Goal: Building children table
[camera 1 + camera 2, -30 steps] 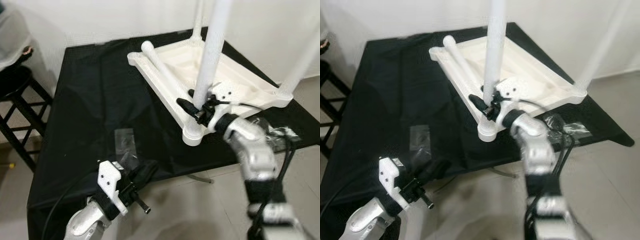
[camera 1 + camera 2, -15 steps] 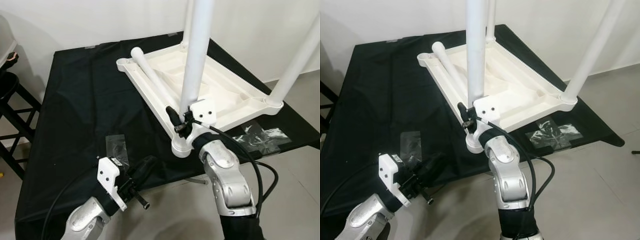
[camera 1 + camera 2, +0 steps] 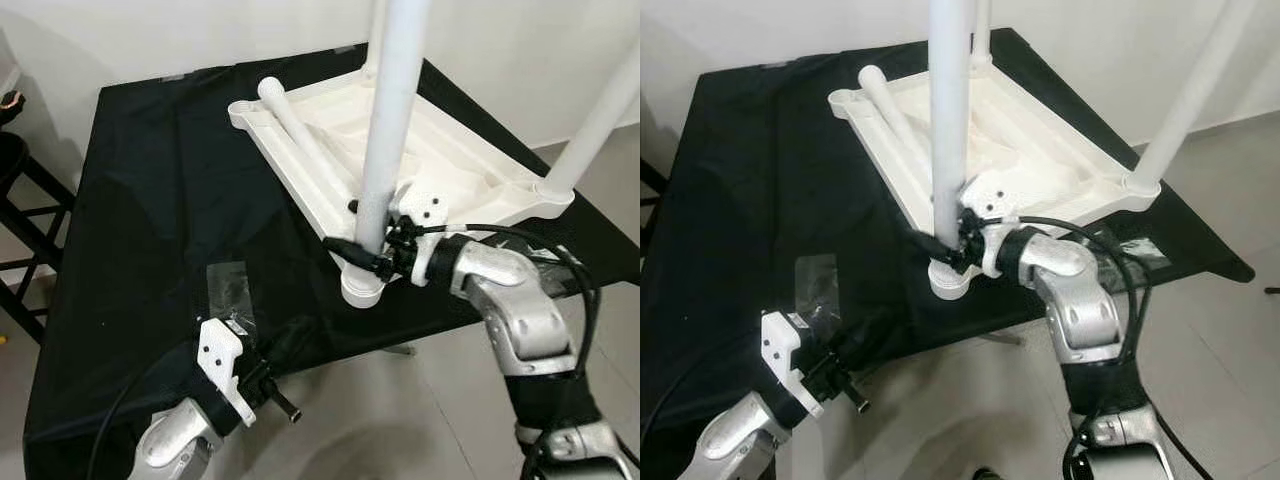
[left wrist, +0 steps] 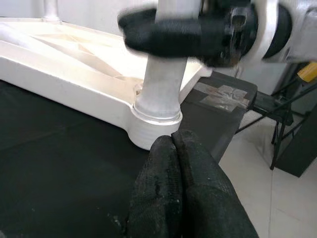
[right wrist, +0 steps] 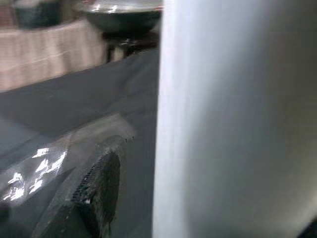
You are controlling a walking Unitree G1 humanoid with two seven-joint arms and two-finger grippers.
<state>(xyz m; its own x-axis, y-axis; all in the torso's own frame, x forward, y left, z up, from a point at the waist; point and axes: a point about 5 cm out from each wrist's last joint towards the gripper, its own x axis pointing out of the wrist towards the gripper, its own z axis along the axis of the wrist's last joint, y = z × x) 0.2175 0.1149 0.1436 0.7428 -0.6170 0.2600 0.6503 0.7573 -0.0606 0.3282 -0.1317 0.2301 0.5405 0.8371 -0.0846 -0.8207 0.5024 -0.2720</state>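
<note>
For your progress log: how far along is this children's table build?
Done: two white tube legs stand upright in corner sockets of the upturned white plastic tabletop. In hand: the right gripper is open around a third white leg standing in the near corner socket. Left: the last white leg lies loose across the tabletop. The left gripper is shut, idle.

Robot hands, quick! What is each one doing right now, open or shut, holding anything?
Left gripper: shut, holding nothing, low by the cloth's front edge.
Right gripper: open around the upright white table leg, just above its socket.

white table top (image 3: 440,165), white leg (image 3: 388,120), black cloth (image 3: 170,190)
</note>
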